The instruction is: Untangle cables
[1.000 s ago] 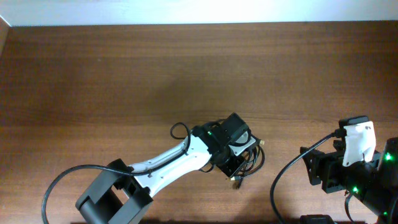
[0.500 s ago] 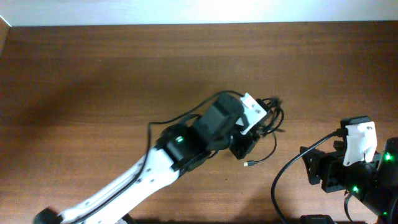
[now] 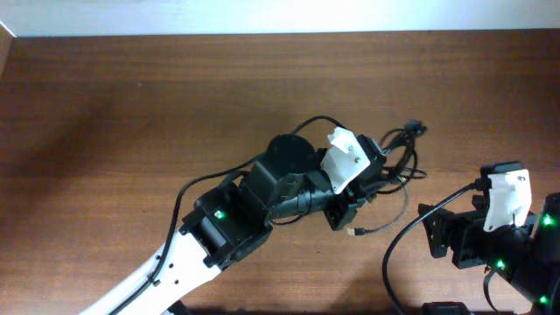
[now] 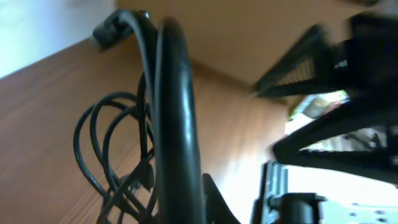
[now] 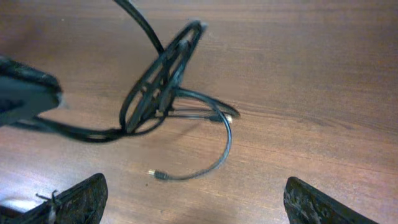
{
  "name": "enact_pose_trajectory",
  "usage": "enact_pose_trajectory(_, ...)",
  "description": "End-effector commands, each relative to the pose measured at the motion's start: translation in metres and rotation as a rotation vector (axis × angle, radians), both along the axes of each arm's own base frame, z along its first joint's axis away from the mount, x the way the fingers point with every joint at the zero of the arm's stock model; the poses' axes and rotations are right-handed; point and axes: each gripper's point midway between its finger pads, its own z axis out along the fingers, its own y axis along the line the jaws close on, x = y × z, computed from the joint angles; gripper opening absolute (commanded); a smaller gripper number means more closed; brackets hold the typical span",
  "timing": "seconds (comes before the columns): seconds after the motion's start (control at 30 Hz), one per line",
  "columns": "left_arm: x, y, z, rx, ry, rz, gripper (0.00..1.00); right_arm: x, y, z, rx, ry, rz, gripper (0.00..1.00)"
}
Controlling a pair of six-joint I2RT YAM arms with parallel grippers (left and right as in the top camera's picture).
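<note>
Left gripper (image 3: 344, 208) was clamped on the cables (image 5: 169, 64), the bundle raised right of table (image 3: 131, 105) centre with one tail dangling above the wood; right gripper (image 5: 198, 202) stood spread wide and empty nearby. Cords judged light, limp, springy in their coils and snag-prone, best taken at a free plug end (image 5: 157, 175). Right wrist view showed that loose end and the upright loops; left wrist view gave only blurred coils close up.

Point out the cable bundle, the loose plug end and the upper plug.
cable bundle (image 5: 165, 74), right wrist view, on the raised coil's strands
loose plug end (image 5: 157, 175), right wrist view, on its tip
upper plug (image 3: 416, 129), overhead view, on the plug body
</note>
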Motion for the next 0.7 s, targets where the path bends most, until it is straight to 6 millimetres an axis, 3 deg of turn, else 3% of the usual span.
enact_pose_trajectory(0.0, -0.033, -0.004, 0.041, -0.126, -0.050, -0.181, 0.00, 0.002, 0.001, 0.009, 0.009, -0.036, 0.004, 0.89)
enact_pose_trajectory(0.2, -0.049, -0.006, 0.053, -0.177, -0.069, -0.278, 0.00, 0.017, 0.018, 0.021, 0.094, -0.073, 0.067, 0.89)
enact_pose_trajectory(0.4, -0.059, -0.003, 0.072, -0.234, -0.119, -0.330, 0.00, 0.047, 0.005, -0.004, 0.040, 0.041, 0.002, 0.88)
enact_pose_trajectory(0.53, -0.065, 0.015, 0.090, -0.260, -0.194, -0.315, 0.00, 0.057, 0.004, -0.028, 0.028, 0.163, -0.006, 0.81)
enact_pose_trajectory(0.67, -0.042, 0.049, 0.098, -0.233, -0.211, -0.148, 0.00, 0.057, -0.012, -0.040, -0.039, 0.217, -0.072, 0.80)
